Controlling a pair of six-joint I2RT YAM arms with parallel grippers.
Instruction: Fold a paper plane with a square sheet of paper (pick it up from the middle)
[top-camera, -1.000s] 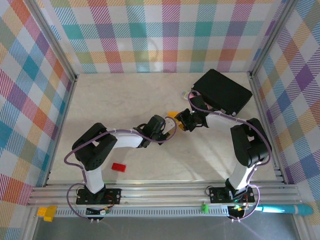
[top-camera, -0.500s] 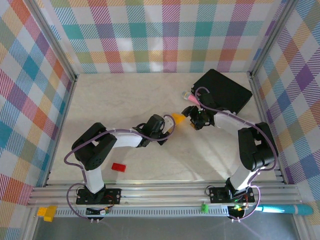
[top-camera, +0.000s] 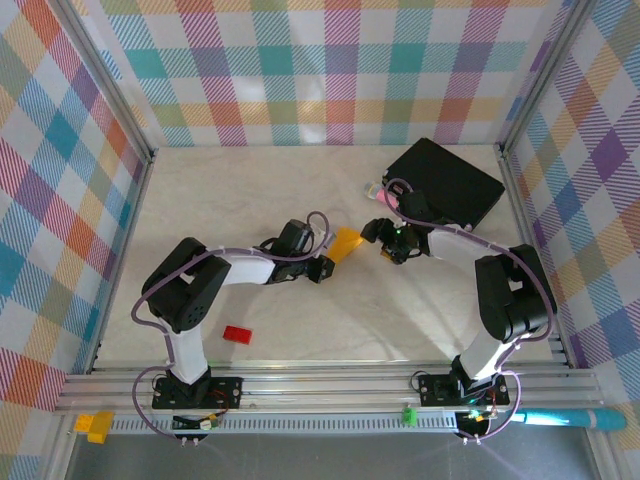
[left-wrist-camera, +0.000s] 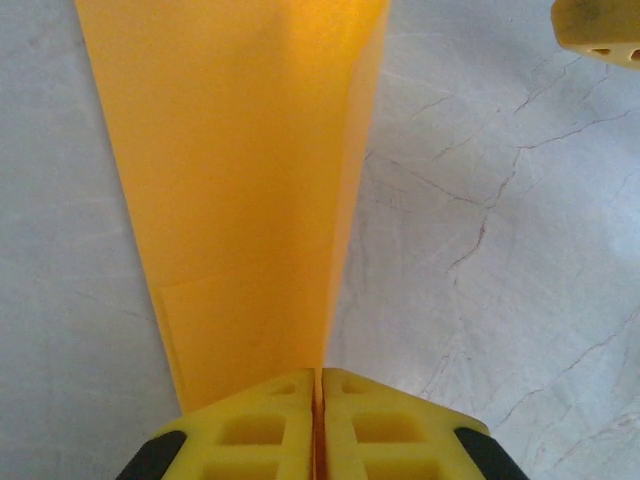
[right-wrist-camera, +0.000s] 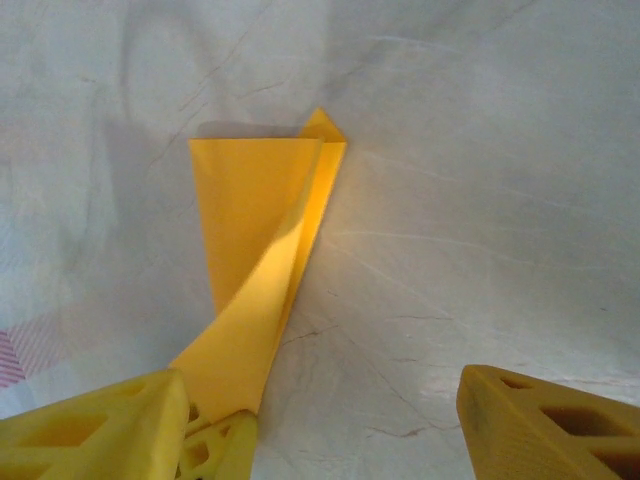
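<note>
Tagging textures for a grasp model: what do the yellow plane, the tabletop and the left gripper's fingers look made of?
Paper plane: thin matte paper; sharp creases, light seems to glow through. Tabletop: pale marble-look surface with dark veins, perhaps printed laminate. Left gripper's fingers: matte yellow plastic with hollow moulded cells; hardness unclear.

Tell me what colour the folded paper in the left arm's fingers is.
The folded paper is plain orange-yellow, clearest in the left wrist view.

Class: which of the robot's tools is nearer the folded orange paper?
Left. The left tool is shut on the narrow end of the paper; the right tool stands open beside it, not gripping.
</note>
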